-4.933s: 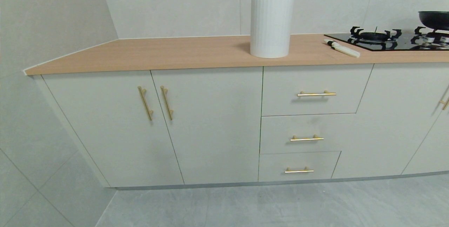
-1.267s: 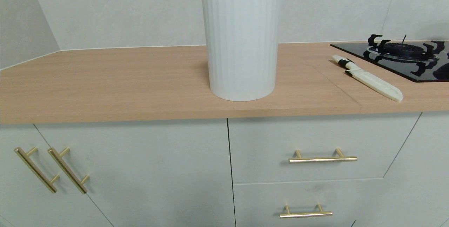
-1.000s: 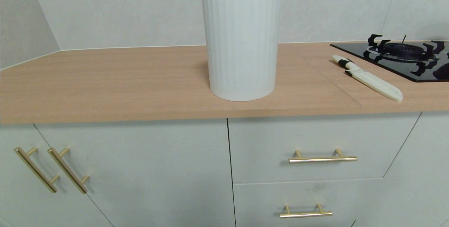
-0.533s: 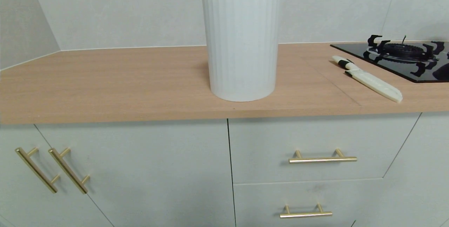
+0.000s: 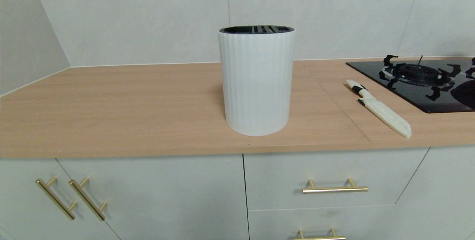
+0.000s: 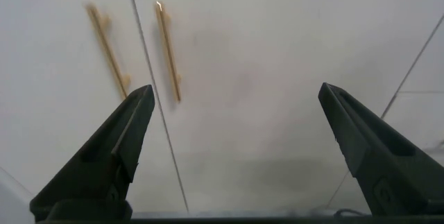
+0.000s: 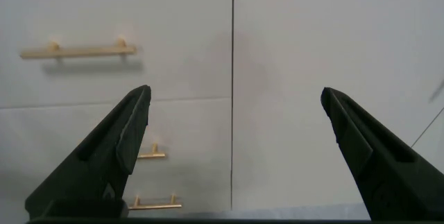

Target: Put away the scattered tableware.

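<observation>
Facing the counter [image 5: 111,110], nothing grasped yet.
My left tool [image 6: 236,89] and right tool [image 7: 236,91] hang spread wide, empty, before the cabinet doors [image 6: 277,57]. The knife [image 5: 378,108] lies flat between the slotted holder [image 5: 256,84] and the hob [image 5: 415,80]. Next, I judge, the right tool must rise to the knife's handle.

Knife block [image 5: 256,84] appeared matt white, finely ribbed, probably plastic; knife [image 5: 380,109] was cream with a dull finish. Countertop [image 5: 111,110] showed smooth matt wood grain. Hob [image 5: 419,89] was glossy black glass; drawer handle [image 5: 335,189] was brass-toned metal, slightly shiny.
</observation>
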